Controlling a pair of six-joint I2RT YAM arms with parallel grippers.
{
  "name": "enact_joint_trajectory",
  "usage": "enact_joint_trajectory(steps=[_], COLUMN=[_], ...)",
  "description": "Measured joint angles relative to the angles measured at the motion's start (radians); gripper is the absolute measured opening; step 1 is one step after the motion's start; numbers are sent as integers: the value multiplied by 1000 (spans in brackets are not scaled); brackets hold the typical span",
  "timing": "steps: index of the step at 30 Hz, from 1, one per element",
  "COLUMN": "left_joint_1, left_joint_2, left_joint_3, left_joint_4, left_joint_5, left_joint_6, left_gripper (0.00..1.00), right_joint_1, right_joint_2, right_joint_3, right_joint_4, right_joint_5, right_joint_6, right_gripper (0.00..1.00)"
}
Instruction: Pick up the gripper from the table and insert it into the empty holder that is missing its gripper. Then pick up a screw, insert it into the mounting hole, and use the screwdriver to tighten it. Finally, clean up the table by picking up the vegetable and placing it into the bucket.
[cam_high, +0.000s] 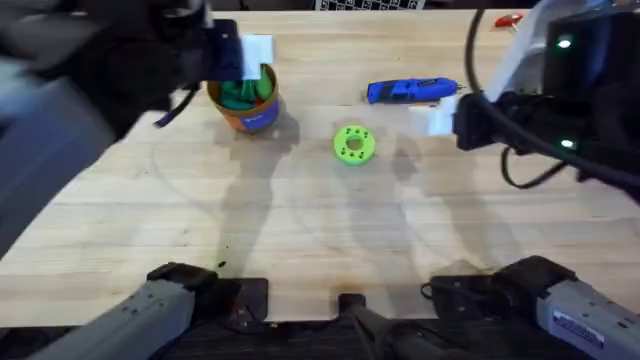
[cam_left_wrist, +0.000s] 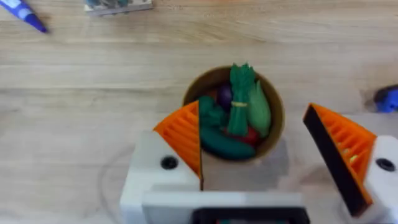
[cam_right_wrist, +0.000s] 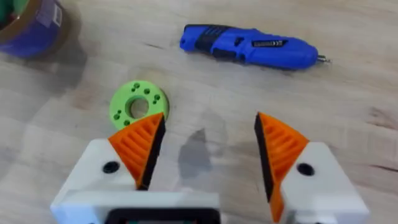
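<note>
Nearest the arm bases, just bare table (cam_high: 300, 240) planks. Further out, bright-green disc (cam_high: 353, 144) sitting mid-table, with the right gripper (cam_right_wrist: 208, 149) hovering to the right of it, orange pads spread wide, nothing held. Beyond that, blue screwdriver (cam_high: 410, 91) lying flat toward the far edge. Over at the far left, left gripper (cam_left_wrist: 255, 149) gaping wide and empty above the bucket (cam_high: 245, 100), vegetable (cam_left_wrist: 241, 99) already inside among other toy food.

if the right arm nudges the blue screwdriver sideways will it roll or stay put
The screwdriver lies on its side on the table; its round barrel suggests it may roll if pushed side-on. The black band looks slightly raised, so rolling probably stops early. It looks rigid, probably fairly heavy for its size.
</note>
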Motion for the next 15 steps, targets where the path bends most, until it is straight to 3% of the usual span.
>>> enact_joint_trajectory(steps=[6,15], left_joint_1=[0,0], left_joint_2=[-202,-378], left_joint_3=[7,7], left_joint_4=[-250,-463], left_joint_5=[20,154], left_joint_6=[13,118], left_gripper=[985,985], right_joint_1=[0,0], right_joint_2=[-87,-166], right_joint_3=[118,189], right_joint_4=[-213,-398], right_joint_5=[-2,-2], right_joint_6=[0,0], right_gripper=[866,866])
